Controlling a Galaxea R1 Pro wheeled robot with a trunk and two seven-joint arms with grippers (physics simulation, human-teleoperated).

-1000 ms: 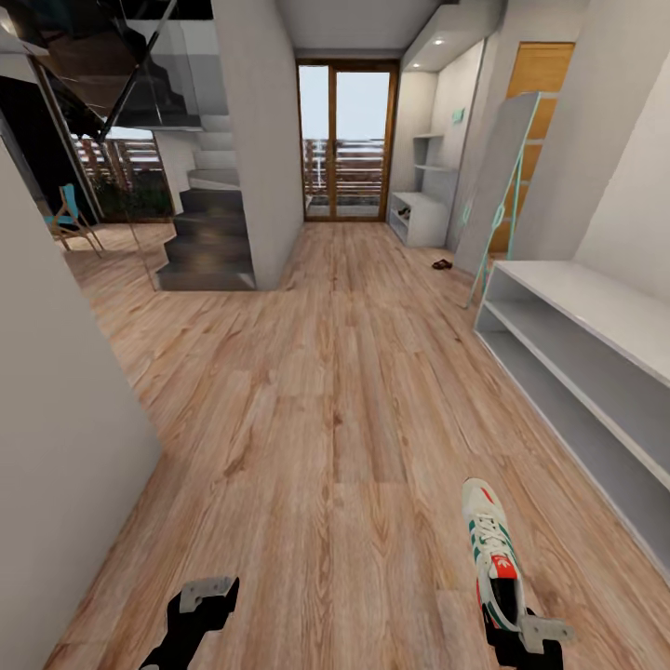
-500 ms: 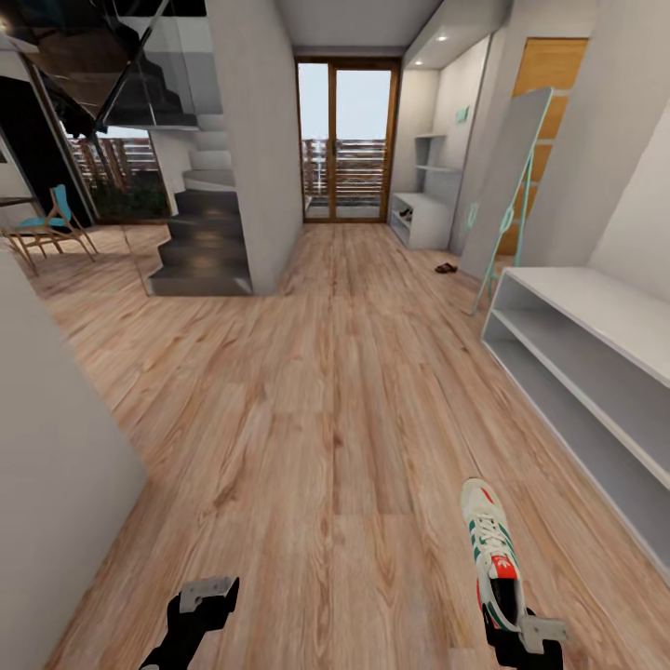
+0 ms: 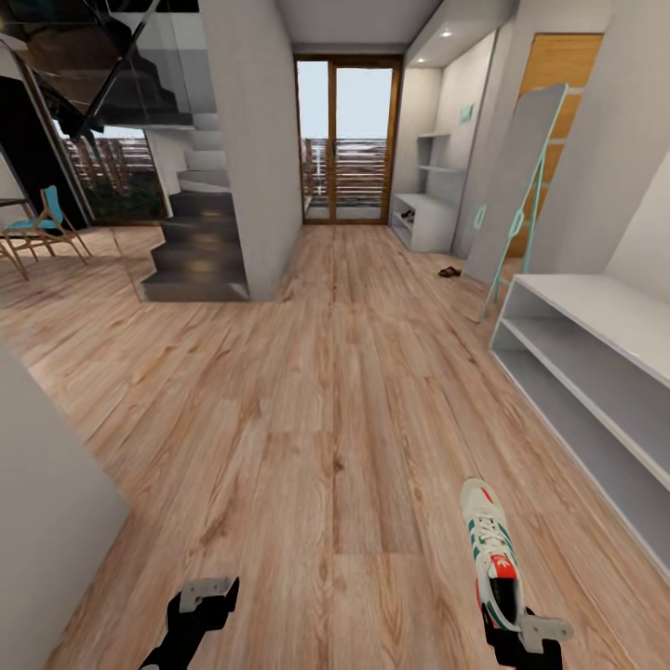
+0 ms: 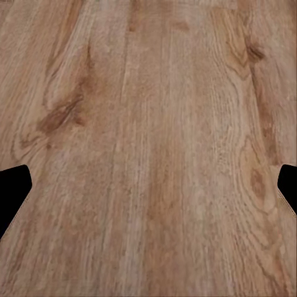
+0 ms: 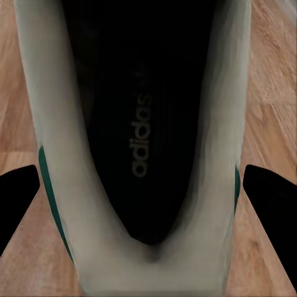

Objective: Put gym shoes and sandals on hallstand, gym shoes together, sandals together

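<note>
Wood-plank floor (image 3: 307,400) ran down a long corridor toward glass doors (image 3: 346,140) at the far end, with dark stairs (image 3: 197,247) on the left side and a tilted mirror (image 3: 516,195) leaning against the right wall. Just past the right fingers, off to their outer side, stood the pale-grey rack (image 3: 596,372), its flat top and open shelf levels bare in the part that showed. The right gripper (image 3: 521,642) held one shoe (image 3: 490,549) by the heel, the toe pointing straight away from the fingers and the shoe clear of the floor; in the right wrist view the shoe (image 5: 142,142) sat between the two dark fingertips (image 5: 17,198), its black insole facing the camera, its white sides touching or almost touching both fingers. The left gripper (image 3: 200,605) hung above bare floor, and in the left wrist view its fingers (image 4: 12,185) stood wide apart with nothing but planks (image 4: 148,148) between them. Far ahead of both grippers, near the mirror's foot, a small dark sandal (image 3: 449,272) lay on the floor. Beyond it stood a second pale unit (image 3: 421,219) by the doors.
</note>
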